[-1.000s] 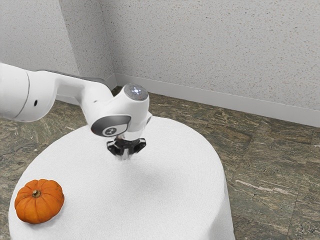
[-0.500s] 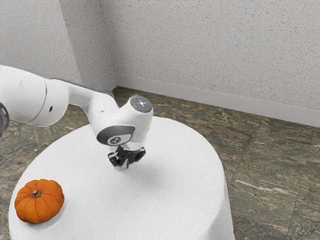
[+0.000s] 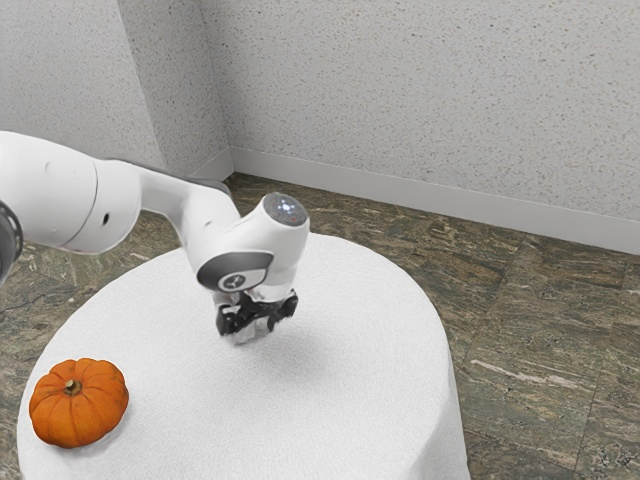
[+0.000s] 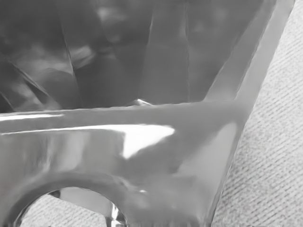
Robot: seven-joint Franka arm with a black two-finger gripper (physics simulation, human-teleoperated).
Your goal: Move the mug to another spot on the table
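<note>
Mug (image 3: 246, 335), a clear, glassy one, sits right under the hand (image 3: 256, 318) near the middle of the round white table (image 3: 350, 400), slightly toward the exterior view's left. The hand points down from the white arm (image 3: 150, 200), which comes in from the exterior view's left. Its black fingers (image 3: 231, 320) stand wide apart, with the pale mug between them, and they do not appear clamped on it. The mug's lower part shows below the fingertips. Whether its base rests on the table or hangs just above it cannot be told, though a faint shadow lies on the cloth beside it toward the exterior view's right. In the wrist view the mug (image 4: 156, 142) is very close under the hand, with grey translucent walls, a bright glint across one face and the curved loop of its handle (image 4: 61, 182) at one corner. What the mug holds cannot be made out through the glass. Beside it the woven white cloth of the table (image 4: 274, 165) shows just next to its slanting edge. An orange pumpkin (image 3: 78, 402) stands well apart from the mug, near the table's rim at the exterior view's lower left.
</note>
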